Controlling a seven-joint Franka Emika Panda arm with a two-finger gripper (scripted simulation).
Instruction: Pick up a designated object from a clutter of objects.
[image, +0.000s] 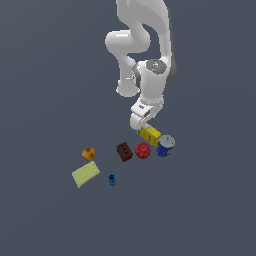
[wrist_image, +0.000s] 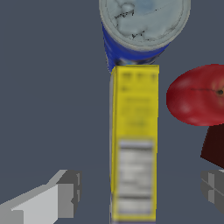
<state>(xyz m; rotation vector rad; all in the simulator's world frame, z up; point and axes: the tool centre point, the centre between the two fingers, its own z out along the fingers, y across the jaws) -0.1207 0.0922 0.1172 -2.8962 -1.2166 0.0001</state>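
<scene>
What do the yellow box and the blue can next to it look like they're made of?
The yellow box looks like printed cardboard: flat matte faces, sharp edges and a blurred white label panel. The can seems to be metal, with a blue printed wall and a pale grey, mottled lid. Being a simulator's render, both are only guesses from the look.

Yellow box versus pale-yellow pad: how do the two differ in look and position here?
The yellow box is saturated yellow with a printed label; the pale-yellow pad is washed-out and plain. The box looks long and blocky, the pad flat. The box lies under the gripper against the blue-white can; the pad lies apart at the clutter's far edge. Both rest on the floor.
</scene>
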